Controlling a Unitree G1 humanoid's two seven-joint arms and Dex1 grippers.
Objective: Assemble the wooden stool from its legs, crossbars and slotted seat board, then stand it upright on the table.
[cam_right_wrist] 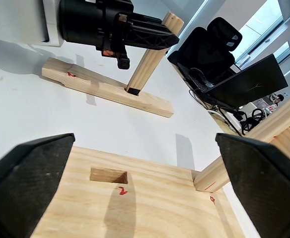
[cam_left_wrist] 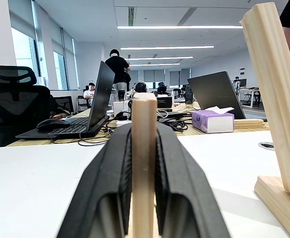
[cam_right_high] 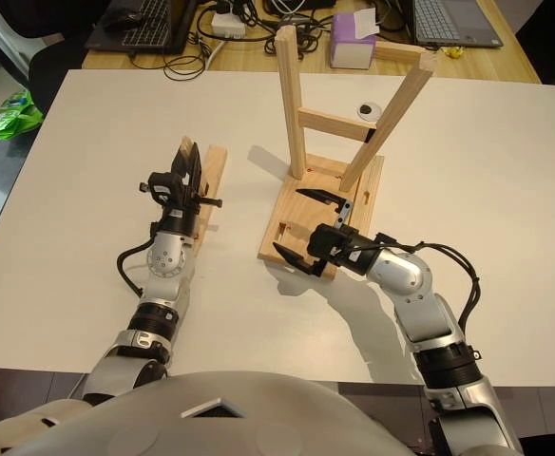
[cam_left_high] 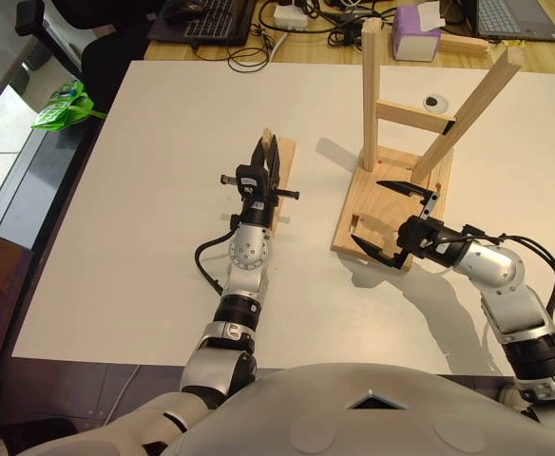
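Note:
The slotted seat board (cam_left_high: 384,211) lies flat on the white table (cam_left_high: 144,190). Two legs (cam_left_high: 371,90) joined by a crossbar (cam_left_high: 412,115) stand in its far end. My right gripper (cam_left_high: 382,217) hovers open over the board's near end, one finger to each side, with an empty slot (cam_right_wrist: 108,174) between them. To the left, another leg (cam_left_high: 285,176) lies flat on the table. A short crossbar (cam_right_wrist: 146,63) rises from it, and my left gripper (cam_left_high: 266,160) is shut on that crossbar (cam_left_wrist: 144,148).
Laptops (cam_left_high: 201,17), cables, a power strip and a purple tissue box (cam_left_high: 415,30) crowd the desk beyond the table's far edge. A small black-and-white disc (cam_left_high: 434,101) lies behind the standing legs. A green bag (cam_left_high: 61,106) sits off the table's left side.

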